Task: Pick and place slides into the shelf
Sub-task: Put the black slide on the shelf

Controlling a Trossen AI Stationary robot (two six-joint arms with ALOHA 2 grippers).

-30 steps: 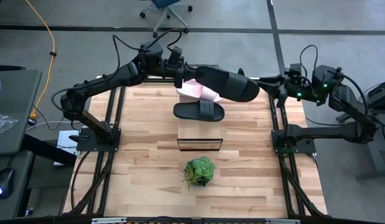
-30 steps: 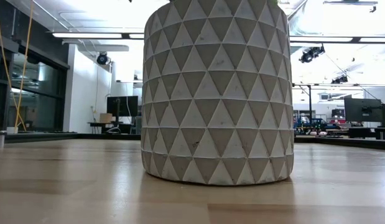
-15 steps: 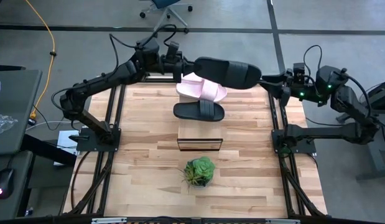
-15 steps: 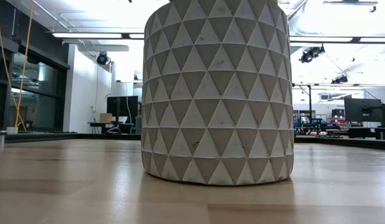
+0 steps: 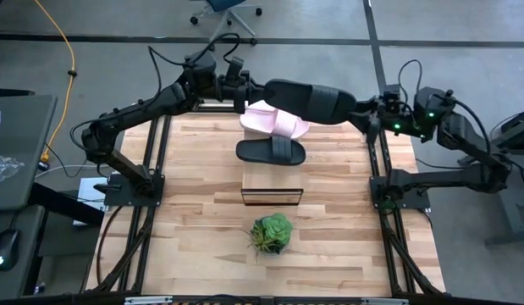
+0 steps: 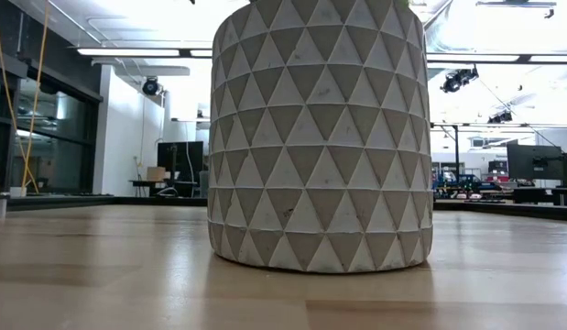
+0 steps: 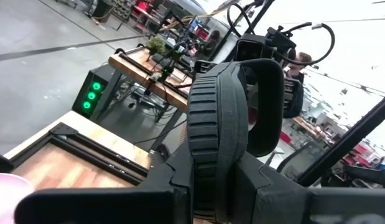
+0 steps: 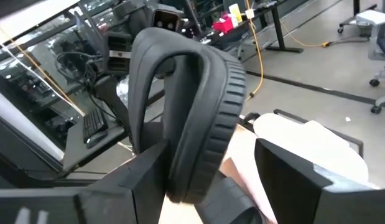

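My left gripper (image 5: 247,91) (image 7: 217,180) is shut on a black slide (image 5: 311,99) held in the air over the table's far edge. My right gripper (image 5: 366,113) (image 8: 211,180) is open. Its fingers (image 8: 290,177) stand on either side of that slide's right end (image 8: 201,118); whether they touch it I cannot tell. A second black slide (image 5: 271,152) lies flat on the light wood shelf (image 5: 273,180). Two pale pink slides (image 5: 277,123) lie at the shelf's far end, partly under the held slide. My left gripper pinches the black slide's left end (image 7: 212,163) between its two fingers, coming level from the table's left. The slide is lifted clear. It sticks out level toward the right arm, sole down, with the strap (image 7: 267,106) arching up on top.
A green leafy plant (image 5: 271,233) in a patterned grey pot (image 6: 320,137) stands near the shelf's near end and fills the low view. Bare tabletop (image 5: 194,195) lies on both sides of the shelf. Dark frame rails (image 5: 151,161) run along the table's left and right edges.
The left gripper has lifted the black slide a little toward the far edge and turned it from slanted to level. The right gripper has moved toward the table's left, up to the slide's right end. The slides on the shelf have kept still.
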